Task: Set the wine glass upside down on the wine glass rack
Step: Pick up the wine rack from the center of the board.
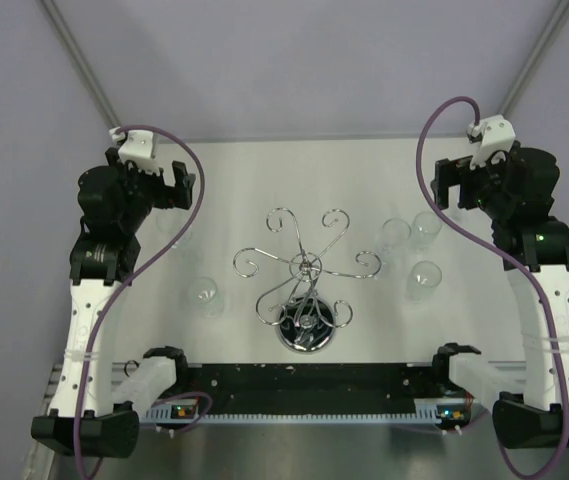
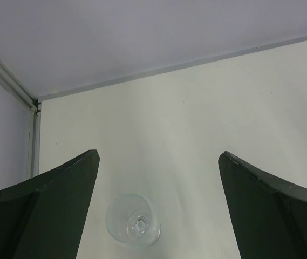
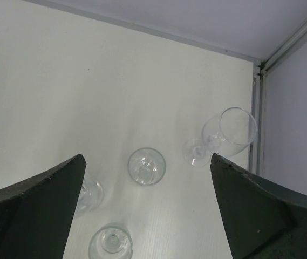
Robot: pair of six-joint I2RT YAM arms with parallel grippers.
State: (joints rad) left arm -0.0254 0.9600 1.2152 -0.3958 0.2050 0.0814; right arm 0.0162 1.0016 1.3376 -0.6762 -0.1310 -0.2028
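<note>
The chrome wine glass rack (image 1: pixel 305 268) stands mid-table on its round mirrored base (image 1: pixel 306 326), its scroll arms bare. Clear wine glasses stand upright on both sides: two (image 1: pixel 204 293) to its left, others (image 1: pixel 424 279) to its right. My left gripper (image 1: pixel 169 186) hovers open at the back left; in its wrist view a wine glass (image 2: pixel 133 224) sits below, between the fingers (image 2: pixel 61 208), which do not touch it. My right gripper (image 1: pixel 454 186) hangs open at the back right over several glasses (image 3: pixel 147 165), with one more (image 3: pixel 227 131) by the wall. Neither gripper holds anything.
Grey enclosure walls close the table at the back and sides, with a metal corner post (image 3: pixel 258 108) near the right glasses. A black rail (image 1: pixel 304 385) with the arm bases runs along the near edge. Purple cables (image 1: pixel 189 215) loop off both wrists.
</note>
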